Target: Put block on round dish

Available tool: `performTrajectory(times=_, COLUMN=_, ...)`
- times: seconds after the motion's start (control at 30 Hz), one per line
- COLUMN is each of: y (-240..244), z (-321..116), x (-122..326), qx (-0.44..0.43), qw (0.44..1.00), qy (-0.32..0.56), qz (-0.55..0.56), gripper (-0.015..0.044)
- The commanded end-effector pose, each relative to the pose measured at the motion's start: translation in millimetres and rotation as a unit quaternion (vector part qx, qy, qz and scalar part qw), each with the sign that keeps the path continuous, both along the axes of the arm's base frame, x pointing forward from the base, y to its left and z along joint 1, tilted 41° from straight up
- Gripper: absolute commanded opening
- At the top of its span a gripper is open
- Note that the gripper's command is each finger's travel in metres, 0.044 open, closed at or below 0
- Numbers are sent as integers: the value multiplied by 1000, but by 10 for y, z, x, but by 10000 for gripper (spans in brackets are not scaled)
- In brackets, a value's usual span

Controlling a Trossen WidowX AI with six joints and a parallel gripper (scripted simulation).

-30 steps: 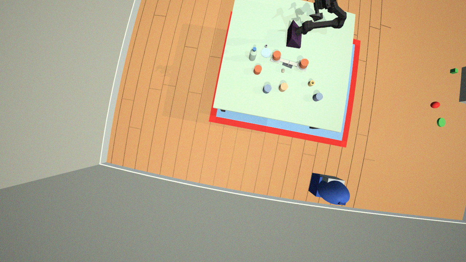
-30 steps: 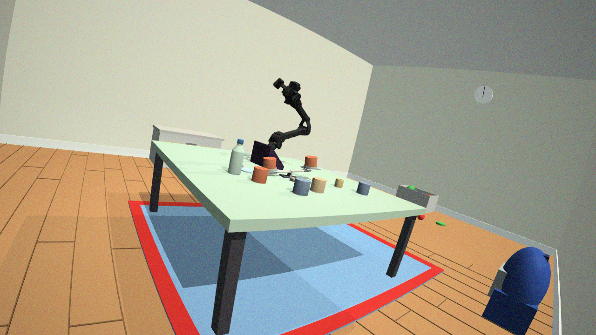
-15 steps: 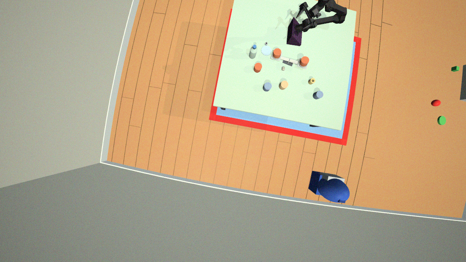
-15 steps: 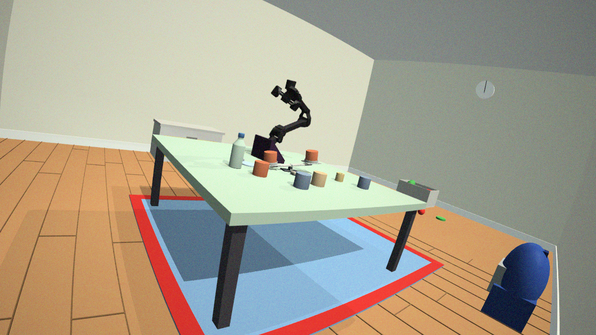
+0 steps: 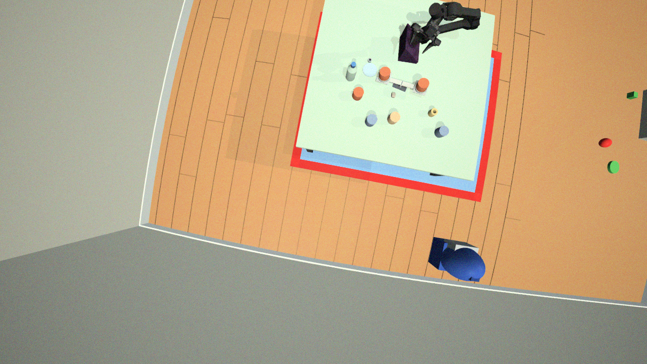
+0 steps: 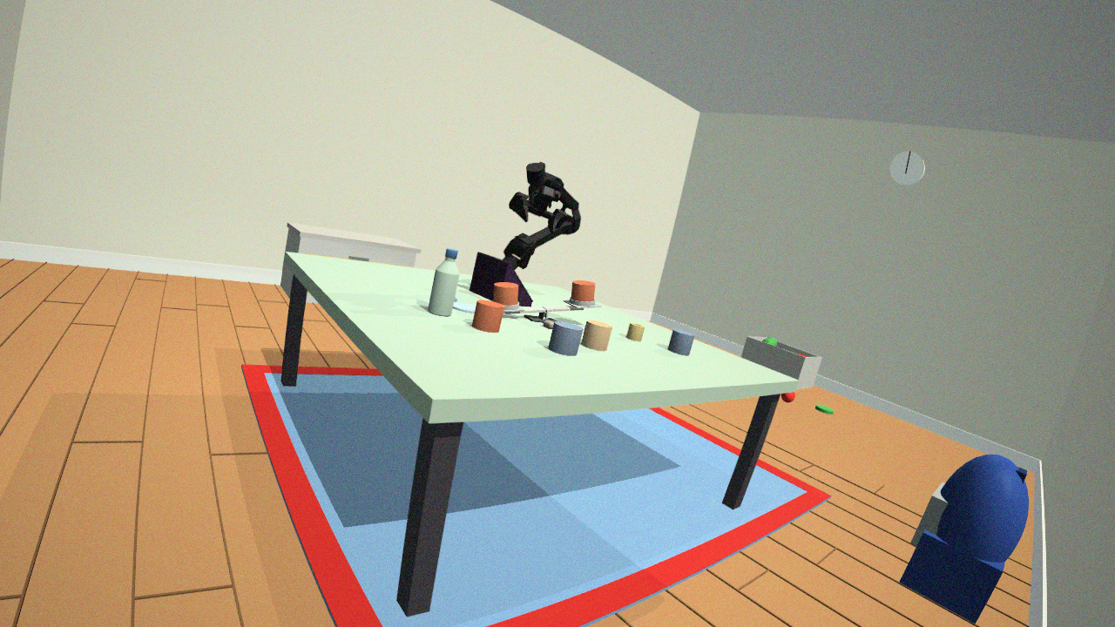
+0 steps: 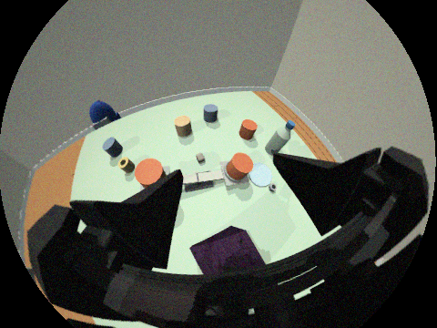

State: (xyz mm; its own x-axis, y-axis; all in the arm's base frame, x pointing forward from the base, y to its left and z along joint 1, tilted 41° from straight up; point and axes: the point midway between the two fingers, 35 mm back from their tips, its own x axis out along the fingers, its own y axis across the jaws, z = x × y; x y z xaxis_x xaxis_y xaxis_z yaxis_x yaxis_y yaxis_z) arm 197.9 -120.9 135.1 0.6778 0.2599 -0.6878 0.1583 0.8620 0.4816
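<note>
Overhead, the gripper [image 5: 427, 42] was held with fingers spread wide and nothing between them, near the tabletop's far edge, well above both orange cups [image 5: 384, 73] on the balance [image 5: 401, 83].

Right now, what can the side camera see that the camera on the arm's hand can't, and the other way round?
Only the exterior view shows the whole arm, the table's legs, the rug and a wall clock. Only the wrist view shows the open gripper from behind its two dark fingers, and the pale round dish plainly. Both show the two orange cups on the balance, the bottle and the purple block.
</note>
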Motion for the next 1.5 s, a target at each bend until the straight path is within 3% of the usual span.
performTrajectory(times=0.0, y=306, z=-54, x=-55, qx=63, qw=997, qy=14, qz=39, gripper=440)
performTrajectory(times=0.33, y=447, z=-60, x=-85, qx=94, qw=994, qy=21, qz=59, gripper=440)
performTrajectory(times=0.8, y=225, z=-290, x=178, qx=-1, qw=970, qy=16, qz=244, gripper=440)
performTrajectory(times=1.47, y=32, z=-936, x=595, qx=-101, qw=844, qy=-30, qz=526, gripper=440)
